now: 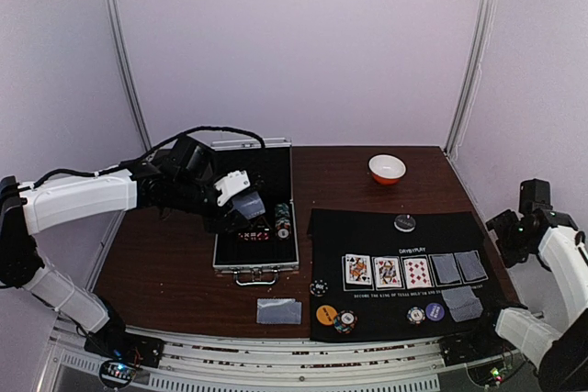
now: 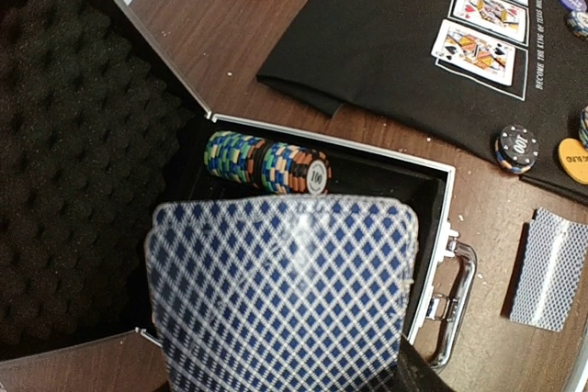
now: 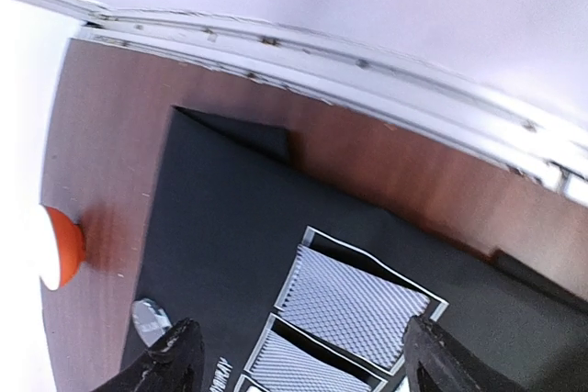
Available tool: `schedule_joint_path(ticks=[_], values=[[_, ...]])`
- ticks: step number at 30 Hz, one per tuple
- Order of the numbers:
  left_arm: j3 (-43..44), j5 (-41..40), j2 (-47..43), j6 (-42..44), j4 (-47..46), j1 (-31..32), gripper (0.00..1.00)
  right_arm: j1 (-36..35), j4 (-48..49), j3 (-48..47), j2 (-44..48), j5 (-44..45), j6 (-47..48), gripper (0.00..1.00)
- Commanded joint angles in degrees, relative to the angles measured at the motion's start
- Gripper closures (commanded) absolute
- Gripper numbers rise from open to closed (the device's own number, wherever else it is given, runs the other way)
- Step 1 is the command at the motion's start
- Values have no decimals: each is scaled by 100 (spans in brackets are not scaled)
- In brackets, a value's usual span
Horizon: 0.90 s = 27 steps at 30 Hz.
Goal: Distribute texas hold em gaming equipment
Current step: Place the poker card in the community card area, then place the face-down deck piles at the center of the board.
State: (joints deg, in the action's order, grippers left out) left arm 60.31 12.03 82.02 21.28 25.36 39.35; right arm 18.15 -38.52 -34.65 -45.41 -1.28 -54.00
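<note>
Two claws: the left claw [image 1: 241, 207] is clenched on the held cards [image 2: 285, 300]; the right claw [image 3: 299, 351] is released, its fingers [image 3: 175, 360] wide apart with nothing between them.
Held cards: at least two blue-backed cards, a little fanned and backs up, hang over the open case [image 2: 439, 227], above the chips [image 2: 266, 164] that lie in a row inside it.
Step in hand: it seems the cards are being lowered into the open case to be put away.
How to do it well: keep the grip firm so the fan does not slide, keep clear of the case rim and the chips, then lay the cards flat on a bare part of the case floor.
Risk: thin cards may slip or bend if they meet the rim.
Mat: the mat [image 1: 349, 236] carries three face-up cards [image 1: 387, 272] and two face-down cards [image 1: 457, 267] in a row, well apart from the left claw.
Right claw and cards: it hovers near the right edge; its camera looks down on the face-down end of the row, and it touches nothing.
</note>
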Motion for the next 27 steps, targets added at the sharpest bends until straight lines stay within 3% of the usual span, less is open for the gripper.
schedule_joint_path(ticks=[1, 6, 9, 16, 27], values=[[146, -267, 21, -795, -81, -245, 51, 9, 820, -537, -451, -292, 961, 19], [-116, -410, -188, -1914, 217, -807, 51, -827, 882, -1585, -855, 534, 2311, 12], [-436, -500, -407, -2402, 283, -1033, 51, -1182, 1005, -1839, -912, 582, 2765, 12], [-1326, -909, -606, -3723, 195, -1490, 51, -1742, 1105, -2136, -1418, 145, 3195, 11], [-2433, -1564, -374, -4725, -456, -1504, 47, -2200, 1224, -2329, -1881, -156, 3676, 11]])
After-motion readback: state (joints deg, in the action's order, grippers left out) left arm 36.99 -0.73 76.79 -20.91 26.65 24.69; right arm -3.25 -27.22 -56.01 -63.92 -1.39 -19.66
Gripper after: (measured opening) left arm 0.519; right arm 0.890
